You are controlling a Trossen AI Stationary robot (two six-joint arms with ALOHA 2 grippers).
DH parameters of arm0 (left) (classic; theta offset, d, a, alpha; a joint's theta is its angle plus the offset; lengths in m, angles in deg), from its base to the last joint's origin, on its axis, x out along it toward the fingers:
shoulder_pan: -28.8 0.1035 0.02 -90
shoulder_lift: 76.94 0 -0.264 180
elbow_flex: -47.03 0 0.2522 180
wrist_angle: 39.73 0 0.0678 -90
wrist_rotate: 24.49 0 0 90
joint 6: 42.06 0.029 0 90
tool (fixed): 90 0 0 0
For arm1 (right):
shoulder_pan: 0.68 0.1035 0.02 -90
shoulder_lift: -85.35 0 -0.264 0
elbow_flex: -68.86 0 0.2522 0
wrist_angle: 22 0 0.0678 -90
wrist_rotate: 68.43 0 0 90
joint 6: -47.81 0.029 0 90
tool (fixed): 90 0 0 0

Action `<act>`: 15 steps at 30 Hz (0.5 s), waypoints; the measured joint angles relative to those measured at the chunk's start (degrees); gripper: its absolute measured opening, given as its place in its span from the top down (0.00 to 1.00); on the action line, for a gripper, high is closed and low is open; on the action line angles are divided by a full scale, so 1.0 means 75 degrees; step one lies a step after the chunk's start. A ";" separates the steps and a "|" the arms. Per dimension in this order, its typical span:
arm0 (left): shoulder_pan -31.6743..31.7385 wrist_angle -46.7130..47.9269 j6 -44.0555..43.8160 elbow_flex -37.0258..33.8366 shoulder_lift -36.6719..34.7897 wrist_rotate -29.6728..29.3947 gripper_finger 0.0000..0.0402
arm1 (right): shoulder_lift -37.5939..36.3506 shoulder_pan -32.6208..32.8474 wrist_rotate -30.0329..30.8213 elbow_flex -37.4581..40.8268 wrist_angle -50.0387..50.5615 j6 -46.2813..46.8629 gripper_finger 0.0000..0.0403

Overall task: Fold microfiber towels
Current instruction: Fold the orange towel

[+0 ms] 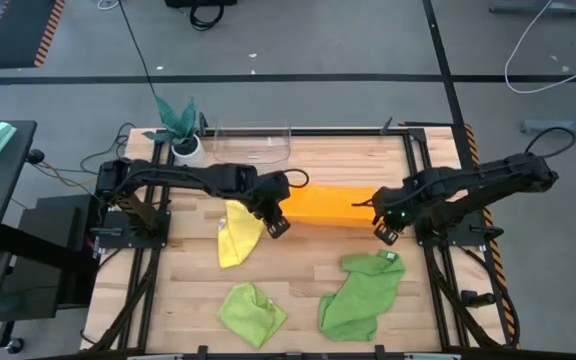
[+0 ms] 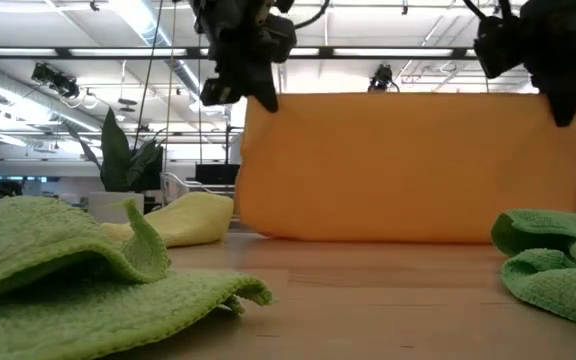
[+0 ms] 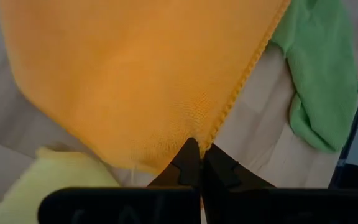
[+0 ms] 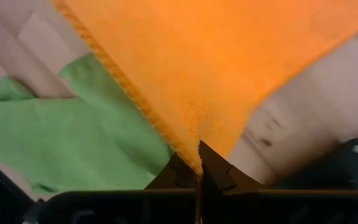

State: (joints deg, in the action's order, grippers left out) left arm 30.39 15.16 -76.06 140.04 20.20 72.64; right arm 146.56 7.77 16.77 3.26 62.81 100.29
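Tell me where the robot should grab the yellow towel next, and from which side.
Probably from above, at the corner pointing toward the table's front edge. The yellow towel lies crumpled and flat on the table, narrowing to that corner, which is clear of the left gripper and of the hanging orange towel.

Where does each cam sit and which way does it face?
High: overhead, straight down on the table; both arms, left gripper, right gripper.
Low: table height, level across the table toward the room; both grippers hold the orange towel hanging.
Left wrist: past its own pinched fingers down the towel.
Right wrist: same, from the other corner.
Shared: orange towel in all four.
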 joint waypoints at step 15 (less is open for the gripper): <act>-0.0048 -0.1812 -0.0888 -0.1520 0.0000 0.0900 0.99 | 0.0000 0.0212 -0.0500 0.0847 -0.0922 0.0388 1.00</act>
State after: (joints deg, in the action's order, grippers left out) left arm 30.03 1.57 -82.72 128.63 20.20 79.39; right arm 146.56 9.36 13.02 9.61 55.90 103.20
